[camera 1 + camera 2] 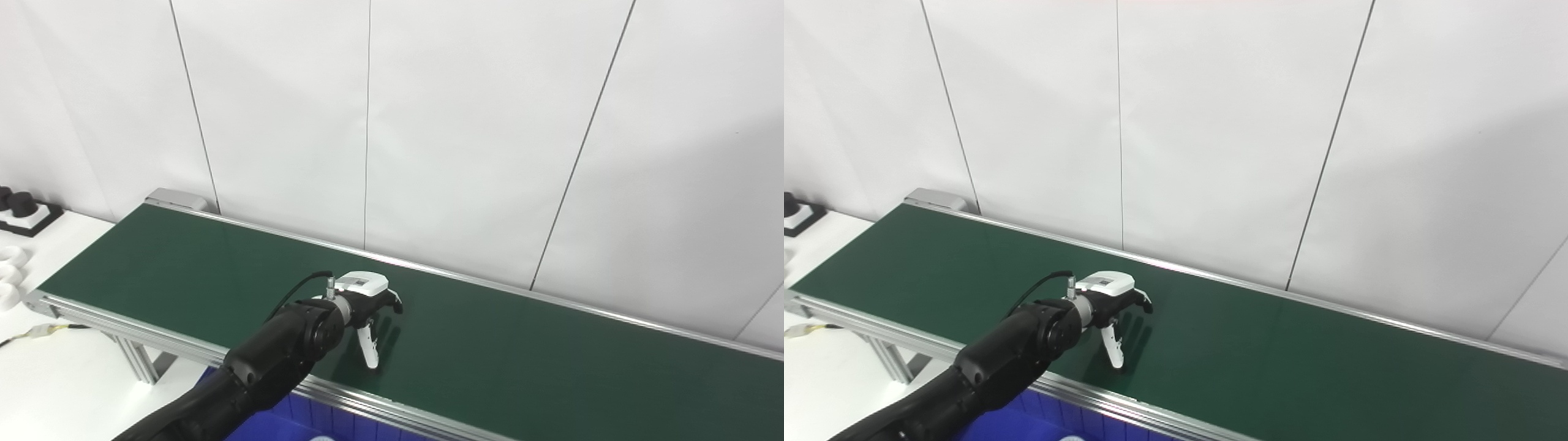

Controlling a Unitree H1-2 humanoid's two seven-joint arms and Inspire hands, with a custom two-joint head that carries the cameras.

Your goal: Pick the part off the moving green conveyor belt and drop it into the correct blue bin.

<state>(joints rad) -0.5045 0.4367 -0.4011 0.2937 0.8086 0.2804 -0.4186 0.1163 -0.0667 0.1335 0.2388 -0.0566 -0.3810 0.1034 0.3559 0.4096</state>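
No part was visible anywhere on the dark green conveyor belt (490, 343), so its look, location and long axis could not be told. Left hand (367, 306), white-backed with black fingers on a black arm, hung over the belt's near half, fingers apart, thumb (369, 352) pointing down toward the surface, holding nothing. Blue plastic bin (294, 422) sat below the near aluminium rail (153, 334). Right hand out of frame.

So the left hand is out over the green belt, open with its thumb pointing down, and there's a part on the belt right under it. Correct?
Not quite. The left hand is over the green belt, open, with its thumb pointing down, but no part lies under it. Both the left eye view and the right eye view show only bare belt and the hand's shadow there.
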